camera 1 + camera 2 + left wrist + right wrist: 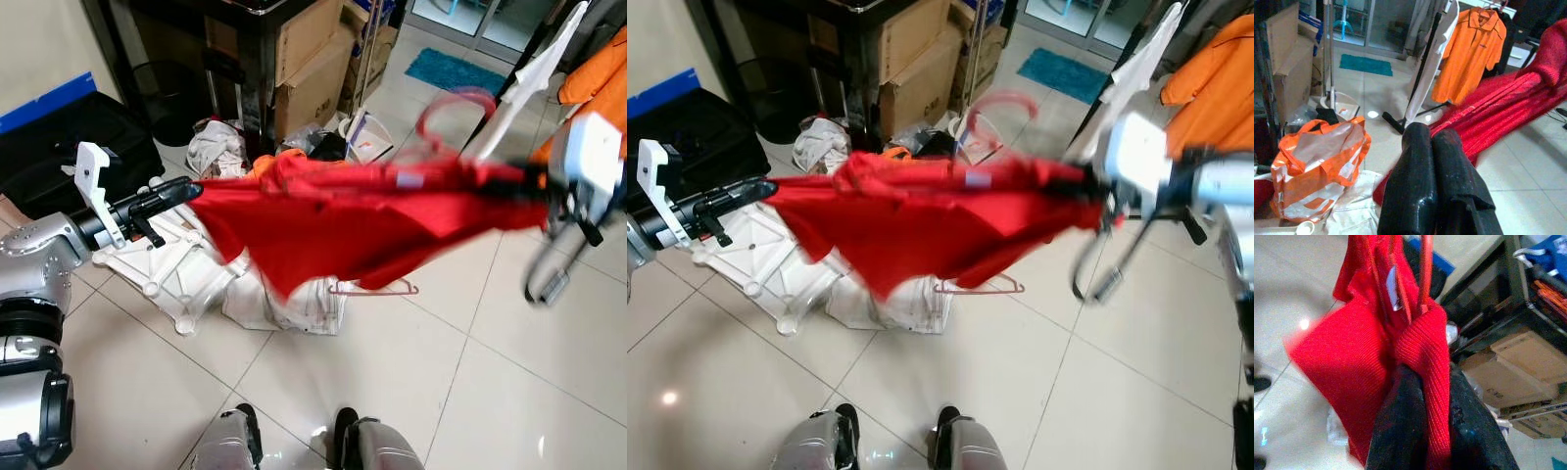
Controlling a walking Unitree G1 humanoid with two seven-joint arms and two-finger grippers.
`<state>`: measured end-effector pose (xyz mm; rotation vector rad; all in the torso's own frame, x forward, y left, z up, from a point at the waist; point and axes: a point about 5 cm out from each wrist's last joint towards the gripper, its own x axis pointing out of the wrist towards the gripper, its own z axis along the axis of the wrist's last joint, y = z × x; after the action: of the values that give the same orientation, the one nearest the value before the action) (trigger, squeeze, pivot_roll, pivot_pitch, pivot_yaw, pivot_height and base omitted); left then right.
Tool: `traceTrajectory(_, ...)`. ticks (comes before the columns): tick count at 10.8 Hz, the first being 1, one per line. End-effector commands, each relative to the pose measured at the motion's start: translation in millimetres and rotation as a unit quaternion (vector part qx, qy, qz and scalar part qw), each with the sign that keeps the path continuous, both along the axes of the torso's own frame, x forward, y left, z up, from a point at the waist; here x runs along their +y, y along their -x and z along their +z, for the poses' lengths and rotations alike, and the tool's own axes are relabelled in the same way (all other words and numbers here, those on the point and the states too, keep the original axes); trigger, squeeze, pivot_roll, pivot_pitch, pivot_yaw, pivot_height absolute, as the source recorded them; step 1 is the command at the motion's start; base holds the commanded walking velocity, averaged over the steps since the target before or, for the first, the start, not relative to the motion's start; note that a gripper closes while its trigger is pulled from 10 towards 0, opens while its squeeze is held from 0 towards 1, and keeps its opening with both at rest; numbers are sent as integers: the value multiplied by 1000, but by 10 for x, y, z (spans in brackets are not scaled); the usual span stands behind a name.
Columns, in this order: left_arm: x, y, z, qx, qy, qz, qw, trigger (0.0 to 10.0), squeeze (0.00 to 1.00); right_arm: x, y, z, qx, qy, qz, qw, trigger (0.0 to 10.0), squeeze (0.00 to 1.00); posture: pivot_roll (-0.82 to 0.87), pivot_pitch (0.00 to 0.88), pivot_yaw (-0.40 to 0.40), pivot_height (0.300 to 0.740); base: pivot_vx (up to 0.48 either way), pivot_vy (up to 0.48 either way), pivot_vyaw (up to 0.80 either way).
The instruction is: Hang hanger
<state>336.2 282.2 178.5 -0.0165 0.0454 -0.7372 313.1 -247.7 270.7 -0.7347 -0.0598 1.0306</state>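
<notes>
While motion blurs the right gripper (1420,382), its fingers clamp the red shirt (362,220) stretched between both grippers. Left gripper (186,191) pinches the shirt's other edge, fingers together. A pink hanger (994,108) hook above the shirt is smeared.

orange shirt (1469,49) on rack; orange bag (1317,166) beside cardboard boxes (313,69).

The red shirt (362,220) stretches across the middle, barring the way straight ahead. Below it a white rack (162,259), a pink hanger (377,287) and bags crowd the floor. Boxes (313,69) and a dark cabinet (245,39) wall off the far side. On the right stand a clothes rail (1420,73) and orange shirt (1469,49). Bare tiles (441,392) lie open nearer the feet.
</notes>
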Motion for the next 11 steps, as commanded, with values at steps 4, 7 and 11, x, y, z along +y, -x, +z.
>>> traceTrajectory(4, 338, 134, -163, 42, -15, 82, 996, 0, 0, -493, 92, 97, 18, -59, -70, 996, 0, 0, -128, 176, -87, 740, 0, 0, 0)
traceTrajectory(7, 344, 152, -216, 48, -17, 84, 995, 0, 0, -785, 115, -40, 32, -47, -135, 989, 0, 0, -128, 182, -83, 740, 0, 0, 0)
traceTrajectory(11, 341, 143, -222, 50, -14, 86, 995, 0, 0, -944, 19, -52, -28, 20, -222, 974, 0, 0, -129, 185, -85, 740, 0, 0, 0)
